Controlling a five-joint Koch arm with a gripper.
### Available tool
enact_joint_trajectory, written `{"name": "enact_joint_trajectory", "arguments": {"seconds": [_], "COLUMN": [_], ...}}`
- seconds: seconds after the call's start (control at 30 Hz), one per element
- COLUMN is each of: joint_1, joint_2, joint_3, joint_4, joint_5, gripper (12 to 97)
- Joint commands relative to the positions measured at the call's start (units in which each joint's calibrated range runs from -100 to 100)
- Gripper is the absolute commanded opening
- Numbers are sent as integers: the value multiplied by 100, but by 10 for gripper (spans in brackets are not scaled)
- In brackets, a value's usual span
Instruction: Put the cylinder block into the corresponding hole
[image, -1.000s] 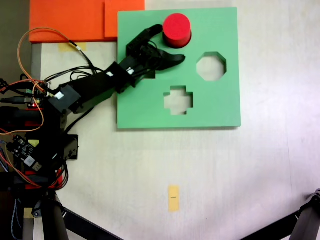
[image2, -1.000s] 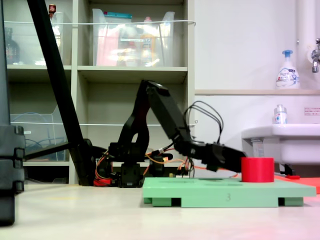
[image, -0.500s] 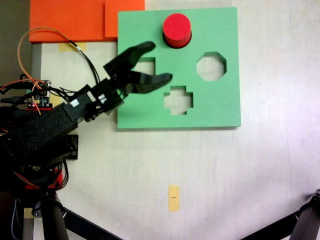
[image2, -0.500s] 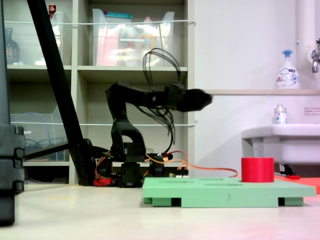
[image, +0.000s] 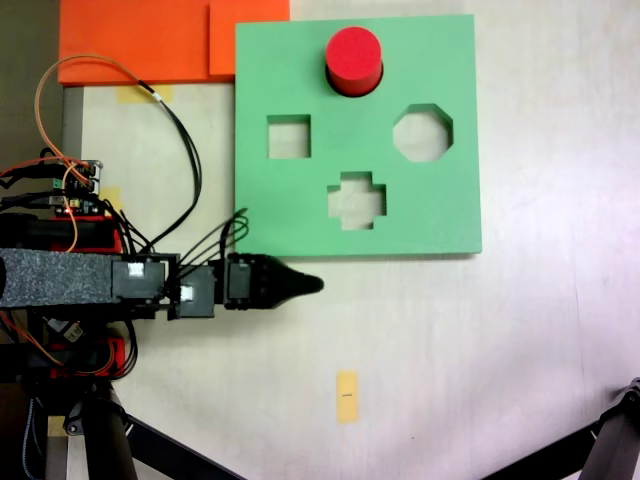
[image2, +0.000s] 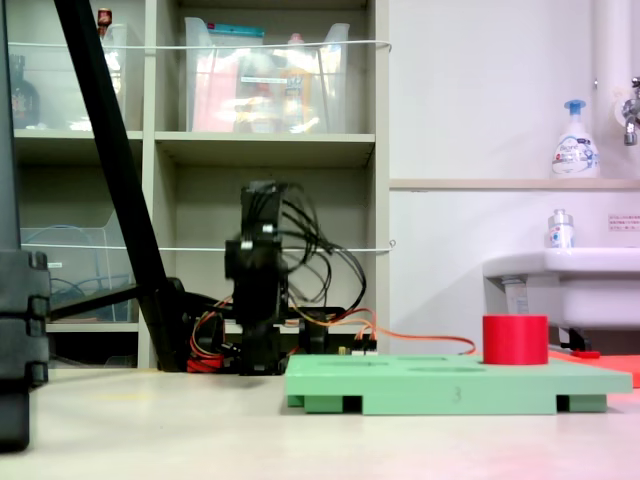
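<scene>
On the pale table (image: 480, 330), the red cylinder (image: 354, 60) sat in the round hole at the green board's (image: 440, 210) twelve o'clock. The gripper (image: 305, 285) hung off the board's seven o'clock corner, seemingly part open and empty. Best it pulled well away without brushing the board.

— What carries it all?
— A pale table (image: 480, 330).
— And what lies straight on it?
— A green board (image: 290, 215) with cutouts, flat, toward the top in a fixed view; seen from the side (image2: 455, 385) it rests on short feet. An orange sheet (image: 130, 40) sits at the top left corner, touching the board's left edge. A small yellow tape strip (image: 346, 396) lies well below the board, another bit of tape (image: 135, 94) just under the orange sheet. The arm's base (image: 60, 290) stands at the left edge.
</scene>
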Motion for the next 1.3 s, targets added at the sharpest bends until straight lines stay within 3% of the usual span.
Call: {"name": "enact_joint_trajectory", "arguments": {"seconds": [0.0,0.3,0.57,1.27], "joint_1": [-34,151,210,200], "joint_2": [-109,-109,-109,-109], "joint_3": [-246,-1891,-1891,-1891], "joint_4": [746,159,-708,-699], "joint_5": [-142,-137,-132,-98], "gripper": [491,469,466,499]}}
